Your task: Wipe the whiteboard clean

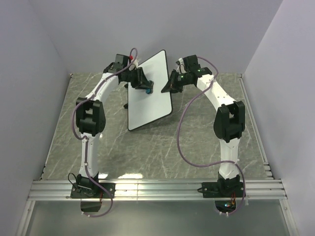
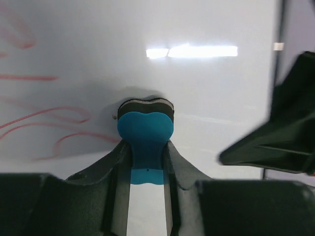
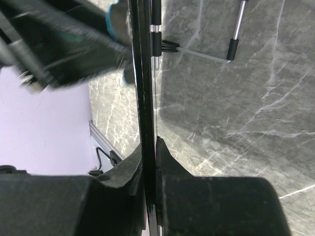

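The whiteboard (image 1: pixel 153 105) stands tilted on its lower edge near the middle of the gray marbled table (image 1: pixel 206 147), between the two arms. Its red marks (image 2: pixel 49 123) are loose loops and strokes that spell no word. Only the left wrist view shows them, left of the eraser (image 2: pixel 145 127); from above the board's face looks plain white.

The left gripper (image 1: pixel 142 81) pinches the blue eraser, and its dark pad lies flat against the board's face. Up close its fingers (image 2: pixel 118 167) squeeze the blue handle from both sides.

The right gripper (image 1: pixel 171 83) is at the board's right edge. The right wrist view looks along the edge-on board, with the right gripper's jaws pressed together on its thin black rim (image 3: pixel 146 98). The same view shows a metal leg (image 3: pixel 204 54) behind the board, which the other views do not. There the left gripper is a blurred dark mass on the board's far side, cut off by the frame.
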Controlling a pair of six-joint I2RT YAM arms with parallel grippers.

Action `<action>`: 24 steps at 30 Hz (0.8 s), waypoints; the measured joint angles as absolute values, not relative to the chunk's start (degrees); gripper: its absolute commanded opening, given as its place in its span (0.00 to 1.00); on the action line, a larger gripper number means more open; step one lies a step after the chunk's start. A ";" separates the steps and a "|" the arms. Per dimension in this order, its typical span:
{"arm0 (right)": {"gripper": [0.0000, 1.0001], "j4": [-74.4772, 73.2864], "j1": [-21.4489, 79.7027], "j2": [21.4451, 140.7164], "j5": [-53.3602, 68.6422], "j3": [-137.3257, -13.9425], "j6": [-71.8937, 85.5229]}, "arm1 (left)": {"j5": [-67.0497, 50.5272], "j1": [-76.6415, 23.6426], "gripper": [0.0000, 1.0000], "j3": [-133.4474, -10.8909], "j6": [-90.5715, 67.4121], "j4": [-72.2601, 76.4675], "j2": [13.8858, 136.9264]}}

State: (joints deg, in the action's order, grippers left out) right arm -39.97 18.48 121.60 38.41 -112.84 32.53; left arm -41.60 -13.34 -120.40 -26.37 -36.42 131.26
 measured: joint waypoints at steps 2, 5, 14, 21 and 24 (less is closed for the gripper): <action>0.00 -39.83 18.57 121.30 38.39 -112.33 32.25 | -43.33 -14.66 0.00 -121.16 -27.81 -33.98 130.85; 0.00 -39.86 18.68 120.77 38.33 -111.53 31.81 | -43.64 -15.75 0.00 -122.96 -29.15 -32.56 131.02; 0.00 -40.36 19.00 120.31 37.39 -111.28 31.46 | -37.87 -10.44 0.00 -126.28 -28.56 -35.88 136.59; 0.00 -40.38 19.18 120.20 37.36 -111.26 31.66 | -32.99 -5.50 0.00 -123.66 -24.56 -42.13 138.74; 0.00 -40.58 19.18 120.20 37.36 -111.26 31.81 | -33.06 -5.93 0.00 -123.66 -23.16 -42.04 138.58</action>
